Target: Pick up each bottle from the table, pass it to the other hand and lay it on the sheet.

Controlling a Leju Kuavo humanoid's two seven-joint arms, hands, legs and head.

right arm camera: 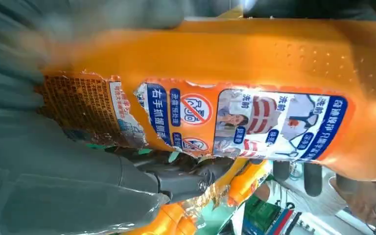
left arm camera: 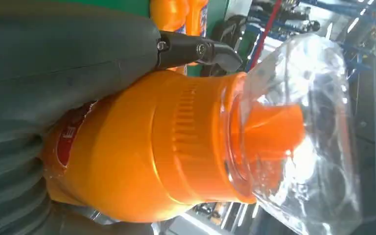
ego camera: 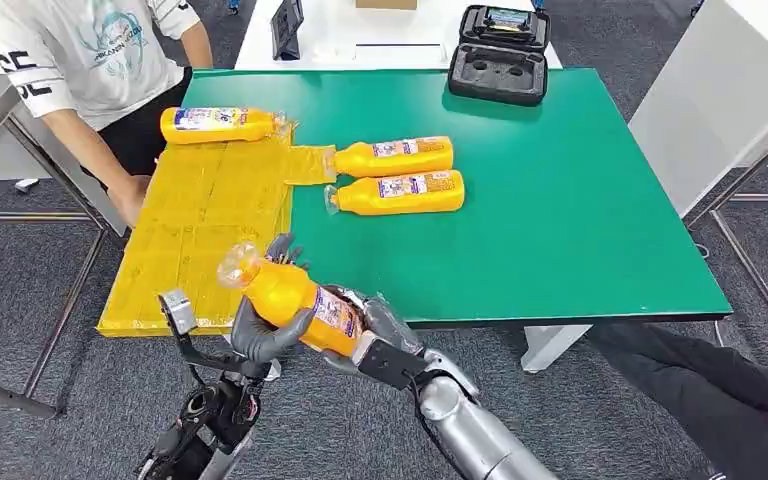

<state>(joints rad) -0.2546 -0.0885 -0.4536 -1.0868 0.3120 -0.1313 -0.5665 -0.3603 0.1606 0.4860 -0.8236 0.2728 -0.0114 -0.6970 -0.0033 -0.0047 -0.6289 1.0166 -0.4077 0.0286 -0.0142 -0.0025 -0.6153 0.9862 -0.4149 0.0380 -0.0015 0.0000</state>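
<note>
Over the near edge of the green table (ego camera: 580,180), both the left hand (ego camera: 260,335) and right hand (ego camera: 375,335) grasp one orange bottle (ego camera: 295,298) beside the yellow sheet (ego camera: 200,230).

Glossy orange plastic bottle (ego camera: 295,300) with clear-wrapped cap; matt green table (ego camera: 580,200).

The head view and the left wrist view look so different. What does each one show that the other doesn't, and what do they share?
The head view alone shows the yellow sheet with one bottle lying on it, the right hand gripping the held bottle's lower end, a person standing beside the sheet, and a black case.

The left wrist view alone shows, close up, the clear plastic wrap over the orange cap and the ribbed neck.

Both show the left hand on the held bottle, and two bottles waiting on the table.
</note>
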